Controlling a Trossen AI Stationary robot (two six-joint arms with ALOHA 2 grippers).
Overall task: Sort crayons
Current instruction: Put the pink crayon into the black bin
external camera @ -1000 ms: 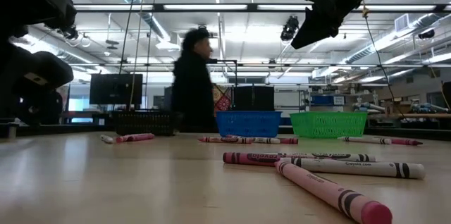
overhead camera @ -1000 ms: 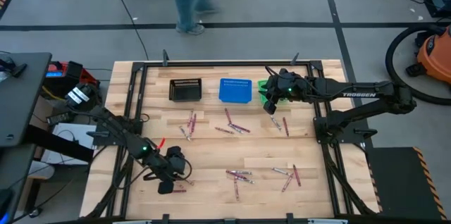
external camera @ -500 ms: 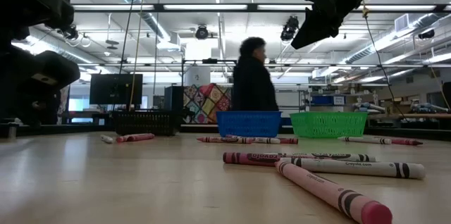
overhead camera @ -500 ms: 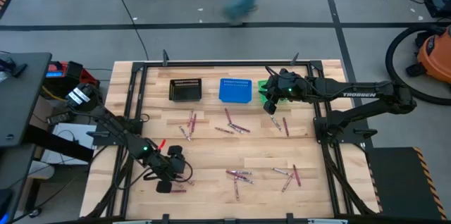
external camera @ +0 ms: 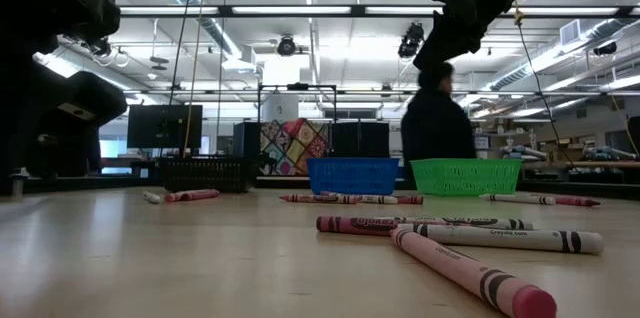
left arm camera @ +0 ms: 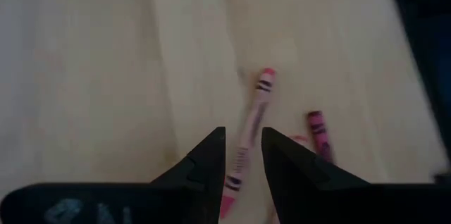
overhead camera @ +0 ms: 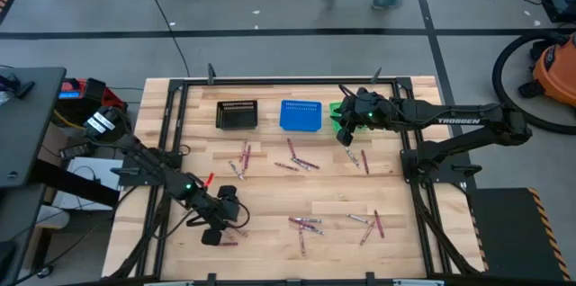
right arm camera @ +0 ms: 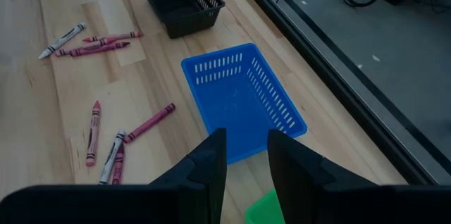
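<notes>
Pink, red and pale crayons lie flat in loose clusters (overhead camera: 304,225) (overhead camera: 297,162) (overhead camera: 243,158) on the wooden table. My left gripper (overhead camera: 219,223) stands open low over the near left part. In its wrist view a pink crayon (left arm camera: 255,104) lies on the wood and shows through the gap between the fingers (left arm camera: 243,143). My right gripper (overhead camera: 345,131) hangs open, high over the far right, by the green basket (overhead camera: 336,111) and just past the blue basket (right arm camera: 243,101); nothing is between its fingers (right arm camera: 246,150).
Black (overhead camera: 237,114), blue (overhead camera: 301,115) and green baskets stand in a row along the far edge. A person (external camera: 437,128) moves on the floor beyond it. Three long crayons (external camera: 420,224) lie close to the low camera. Black frame rails (overhead camera: 171,142) run along the table's sides.
My left gripper has rolled a little about its own axis while staying over the same spot near the front left. The person behind the table has walked toward the right. The crayons and my right gripper have kept still.
</notes>
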